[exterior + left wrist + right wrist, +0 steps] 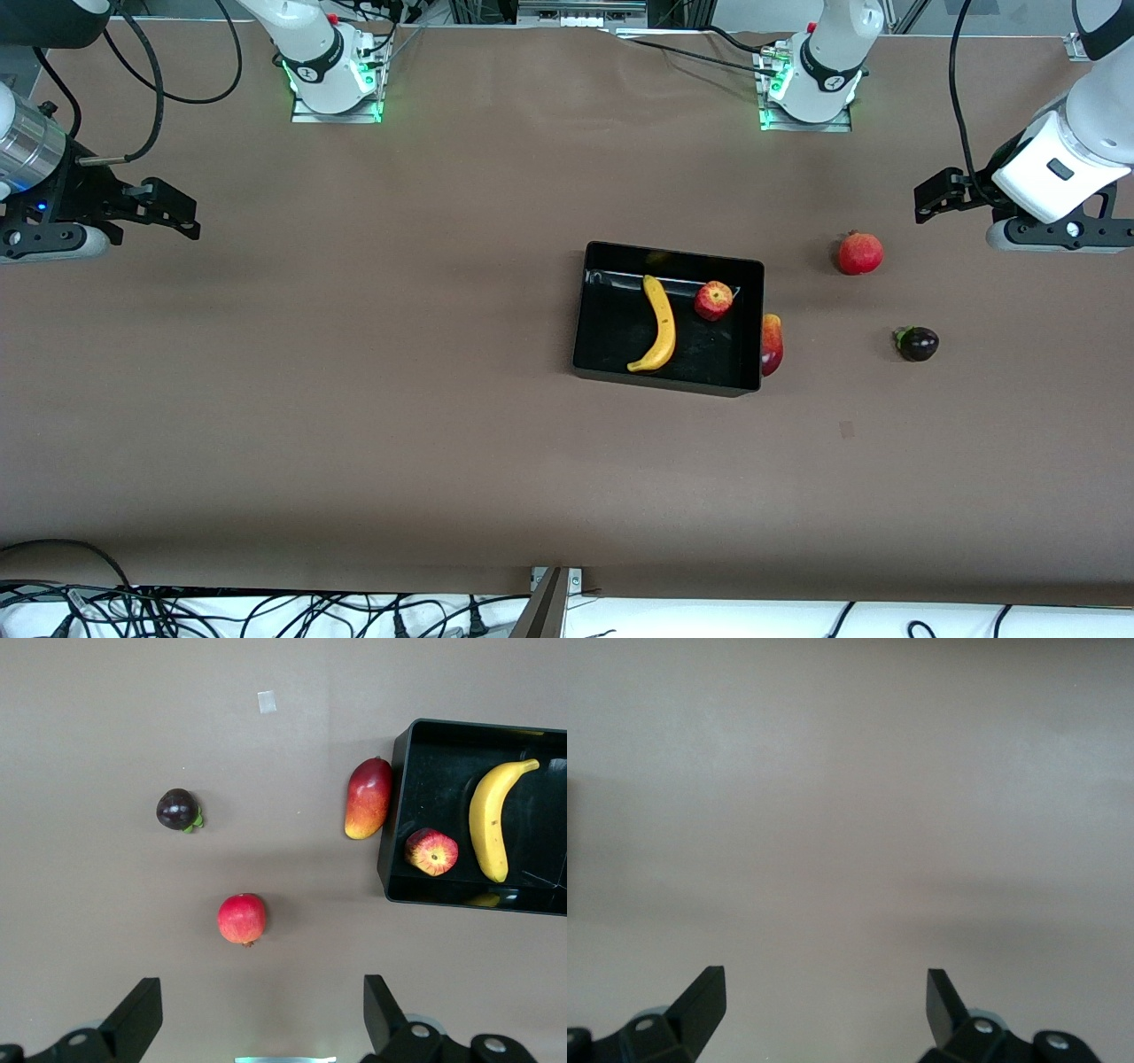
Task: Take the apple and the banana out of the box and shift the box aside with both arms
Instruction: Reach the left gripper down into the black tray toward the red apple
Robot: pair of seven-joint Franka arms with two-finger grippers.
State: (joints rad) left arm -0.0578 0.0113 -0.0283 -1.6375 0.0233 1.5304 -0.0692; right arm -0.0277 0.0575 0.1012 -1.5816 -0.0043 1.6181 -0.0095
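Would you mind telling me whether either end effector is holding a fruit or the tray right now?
Nothing is held. The left end effector and the right end effector are both open and empty above the table.

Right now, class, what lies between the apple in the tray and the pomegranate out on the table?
Between the apple and the pomegranate stands the black tray's side wall; then bare table. The left wrist view shows this best.

No readable text, label or number anywhere
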